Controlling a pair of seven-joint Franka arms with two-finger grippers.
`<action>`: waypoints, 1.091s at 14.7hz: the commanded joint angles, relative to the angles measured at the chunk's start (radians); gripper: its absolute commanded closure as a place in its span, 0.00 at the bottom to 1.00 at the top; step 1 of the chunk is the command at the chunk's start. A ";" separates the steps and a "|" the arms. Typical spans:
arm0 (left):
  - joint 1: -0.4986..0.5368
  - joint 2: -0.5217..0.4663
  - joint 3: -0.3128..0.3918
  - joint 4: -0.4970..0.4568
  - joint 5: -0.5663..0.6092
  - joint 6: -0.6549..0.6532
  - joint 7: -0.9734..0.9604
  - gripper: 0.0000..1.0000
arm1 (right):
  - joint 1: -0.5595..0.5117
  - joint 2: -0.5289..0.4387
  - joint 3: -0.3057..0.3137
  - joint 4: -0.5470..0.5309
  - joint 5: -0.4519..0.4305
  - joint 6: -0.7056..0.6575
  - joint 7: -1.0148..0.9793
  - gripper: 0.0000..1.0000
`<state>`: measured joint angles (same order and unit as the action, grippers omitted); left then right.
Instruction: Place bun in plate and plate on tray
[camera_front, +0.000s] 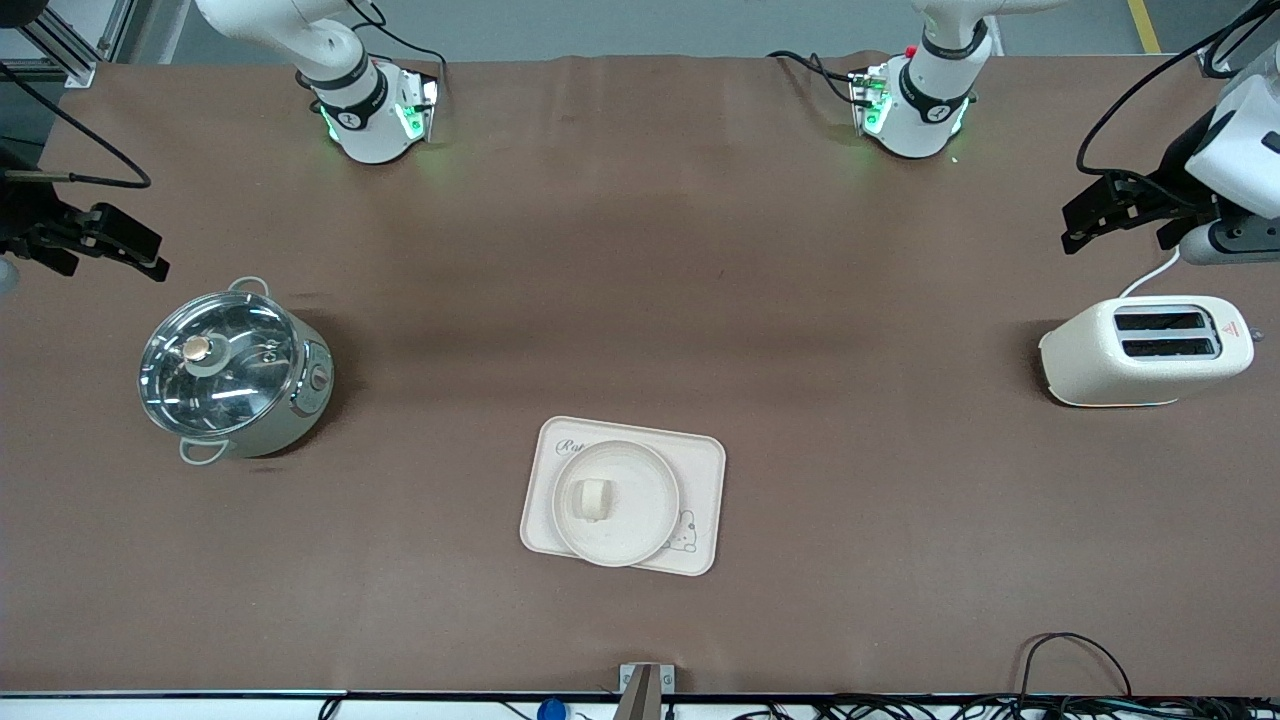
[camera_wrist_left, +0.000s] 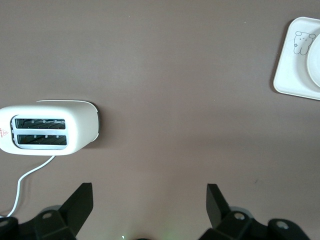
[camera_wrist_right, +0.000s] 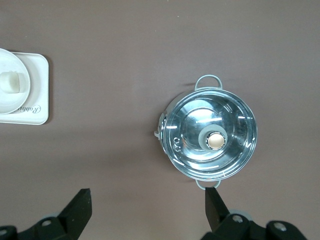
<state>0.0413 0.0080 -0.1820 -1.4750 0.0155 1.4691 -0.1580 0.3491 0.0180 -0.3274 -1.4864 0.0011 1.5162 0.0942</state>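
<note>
The bun (camera_front: 590, 498) lies in the round cream plate (camera_front: 640, 515), and the plate sits on the rabbit tray (camera_front: 703, 470) near the front-camera edge of the table. My left gripper (camera_front: 1075, 228) is open and empty, above the table's left-arm end next to the toaster. My right gripper (camera_front: 155, 255) is open and empty, above the right-arm end next to the pot. In the left wrist view the open gripper (camera_wrist_left: 149, 200) is over bare cloth, with a tray corner (camera_wrist_left: 290, 80) in view. In the right wrist view the open gripper (camera_wrist_right: 148, 202) also shows, with the tray (camera_wrist_right: 40, 70), plate (camera_wrist_right: 7, 102) and bun (camera_wrist_right: 10, 81).
A pale grey-green pot with a glass lid (camera_front: 225, 370) stands toward the right arm's end; it also shows in the right wrist view (camera_wrist_right: 210, 135). A cream toaster (camera_front: 1150, 350) with a white cord stands toward the left arm's end, and shows in the left wrist view (camera_wrist_left: 45, 127).
</note>
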 joint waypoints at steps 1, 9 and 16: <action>0.005 -0.025 -0.010 -0.019 -0.015 -0.006 0.018 0.00 | -0.227 -0.059 0.221 -0.054 -0.018 0.001 0.021 0.00; 0.003 -0.022 -0.019 -0.011 -0.011 -0.006 0.041 0.00 | -0.354 -0.199 0.335 -0.267 -0.010 0.101 0.018 0.00; 0.005 -0.014 -0.019 -0.008 0.000 -0.006 0.040 0.00 | -0.394 -0.196 0.353 -0.255 -0.009 0.113 0.012 0.00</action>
<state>0.0405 0.0078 -0.1962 -1.4750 0.0155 1.4691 -0.1361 -0.0297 -0.1511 -0.0016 -1.7184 0.0000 1.6195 0.0977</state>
